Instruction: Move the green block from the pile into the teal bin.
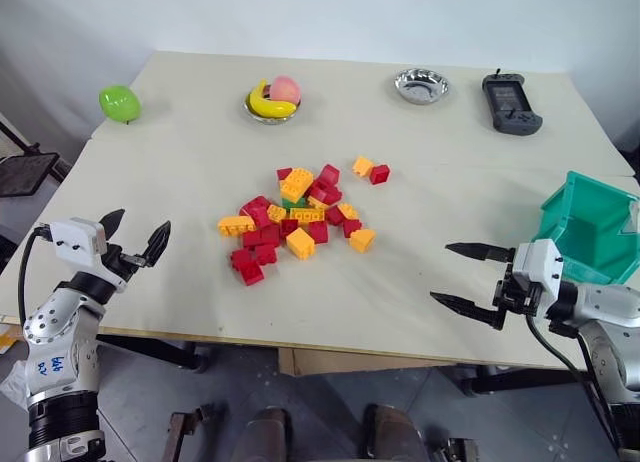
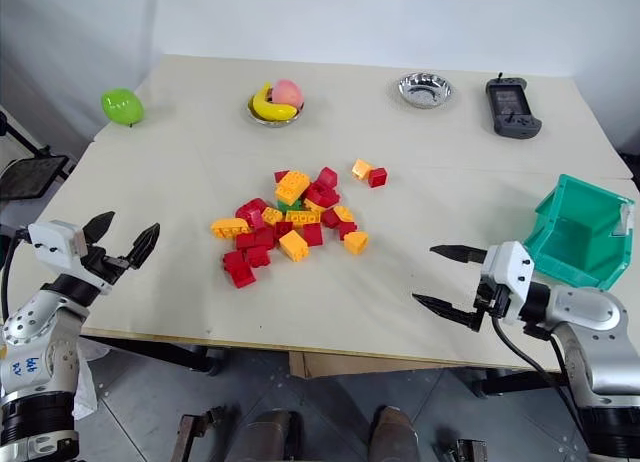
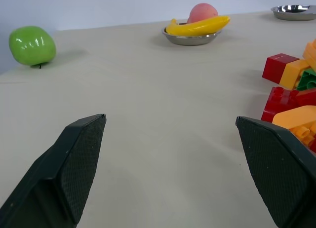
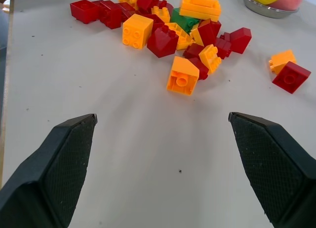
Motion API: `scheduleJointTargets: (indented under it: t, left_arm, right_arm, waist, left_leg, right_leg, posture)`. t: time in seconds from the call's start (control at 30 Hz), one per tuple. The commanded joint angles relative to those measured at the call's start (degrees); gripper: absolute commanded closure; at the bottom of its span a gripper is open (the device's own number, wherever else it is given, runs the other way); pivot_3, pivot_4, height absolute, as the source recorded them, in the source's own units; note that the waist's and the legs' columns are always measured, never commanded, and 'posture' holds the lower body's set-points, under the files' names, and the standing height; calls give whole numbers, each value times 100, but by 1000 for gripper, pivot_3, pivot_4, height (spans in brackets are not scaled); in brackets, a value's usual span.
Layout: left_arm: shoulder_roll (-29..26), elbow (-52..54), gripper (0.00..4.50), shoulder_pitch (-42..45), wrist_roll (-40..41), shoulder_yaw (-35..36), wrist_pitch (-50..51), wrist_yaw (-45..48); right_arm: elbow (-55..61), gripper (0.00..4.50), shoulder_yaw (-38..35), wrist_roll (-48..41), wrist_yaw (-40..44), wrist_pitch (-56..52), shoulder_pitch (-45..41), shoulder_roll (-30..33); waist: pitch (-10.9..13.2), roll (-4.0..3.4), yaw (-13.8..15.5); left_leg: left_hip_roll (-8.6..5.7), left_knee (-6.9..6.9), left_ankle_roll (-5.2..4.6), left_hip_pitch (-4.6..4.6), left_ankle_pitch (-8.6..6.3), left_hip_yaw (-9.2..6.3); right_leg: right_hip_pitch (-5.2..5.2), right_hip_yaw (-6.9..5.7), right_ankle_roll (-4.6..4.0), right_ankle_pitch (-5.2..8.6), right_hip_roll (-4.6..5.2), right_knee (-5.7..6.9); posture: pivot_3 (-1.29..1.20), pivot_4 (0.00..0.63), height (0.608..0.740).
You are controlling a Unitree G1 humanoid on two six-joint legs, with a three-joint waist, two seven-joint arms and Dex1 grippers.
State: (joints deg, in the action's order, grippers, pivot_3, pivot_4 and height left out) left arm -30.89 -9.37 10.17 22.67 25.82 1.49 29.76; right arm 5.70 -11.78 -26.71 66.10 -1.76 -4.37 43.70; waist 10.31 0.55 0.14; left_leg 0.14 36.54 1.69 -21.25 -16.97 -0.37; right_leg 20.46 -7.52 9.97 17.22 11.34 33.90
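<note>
Silver metal arms, white wrist blocks, black cables, black pointed fingers [image 1: 158, 240] (textured inner pads); the left forearm bears blue, seemingly handwritten marks.

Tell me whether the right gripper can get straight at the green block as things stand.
Probably not cleanly. The right gripper is open with bare table between it and the pile, but the green block is wedged mid-pile, with red and orange bricks crowding it.
</note>
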Motion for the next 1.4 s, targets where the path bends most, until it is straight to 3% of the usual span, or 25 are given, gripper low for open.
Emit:
scheduleJointTargets:
  t: [0.03, 0.17, 0.4, 0.53, 0.67, 0.73, 0.93, 1.2, 1.4]
  left_arm:
    - [-71, 263, 0, -49, 118, 8, 61, 132]
    - [-139, 543, 0, -121, 495, -50, 64, 836]
    - [-971, 1396, 0, -631, 436, -877, -70, 2621]
    - [-1182, 1582, 933, -858, 749, -975, 86, 3308]
    - [-969, 1187, 2286, -521, 595, -1080, 60, 3129]
    - [-816, 1141, 2702, -285, 475, -1375, 33, 3139]
    - [-172, -310, 4461, 1771, -207, -2602, 59, 3551]
    - [1032, -3442, 4461, 4485, -1224, -3242, 198, 2865]
    - [1296, -5053, 4461, 5514, -1426, -2730, -66, 1435]
  right_arm:
    - [238, 15, -137, -136, -58, -34, 26, 3]
    - [275, 15, -162, -147, -114, -84, 22, 7]
    - [464, 15, -310, -371, -249, -327, -99, 114]
    - [698, 0, -455, -538, -173, -503, -43, 259]
    - [606, 0, -610, -475, -201, -464, 111, 255]
    - [635, 0, -634, -515, -244, -507, 158, 199]
    - [846, 0, -672, -550, -308, -542, 312, 170]
    - [1286, 0, -761, -620, -617, -651, 494, 36]
    - [1673, 0, -893, -660, -954, -705, 732, -108]
  waist:
    - [0, 0, -2]
    - [0, 0, -3]
    - [1, -2, -13]
    - [2, -4, -9]
    - [2, -3, 22]
    - [2, -3, 62]
    - [4, -1, 180]
    - [14, 16, 126]
    - [22, 31, 103]
  left_leg:
    - [0, 0, 0, 0, 0, 0]
    - [0, 0, 0, 0, 0, 0]
    - [0, 0, 1, 0, -1, 3]
    - [3, -1, 1, 0, -2, 3]
    - [3, 0, 0, -1, -3, 3]
    - [2, 2, -2, -1, -4, 3]
    - [1, 36, -4, -15, -6, 1]
    - [-3, 56, -17, -25, -19, 6]
    - [-3, 48, -19, -26, -20, 8]
  right_leg:
    - [0, 0, 0, 0, 0, 0]
    - [0, 0, 0, 0, 0, 0]
    - [1, 3, 0, 0, -1, -1]
    - [3, 4, 0, 0, -2, -1]
    - [1, 3, 0, 0, -3, -2]
    - [0, 3, 0, 0, -2, -2]
    - [0, -1, 2, -2, -4, 4]
    - [-2, 1, 12, -8, -4, -1]
    - [4, 3, 13, -8, -4, -4]
  posture:
    - [0, 150, 740]
    - [0, 150, 740]
    - [0, 150, 740]
    - [0, 150, 740]
    - [0, 150, 740]
    - [0, 150, 740]
    - [0, 150, 740]
    - [0, 150, 740]
    - [0, 150, 740]
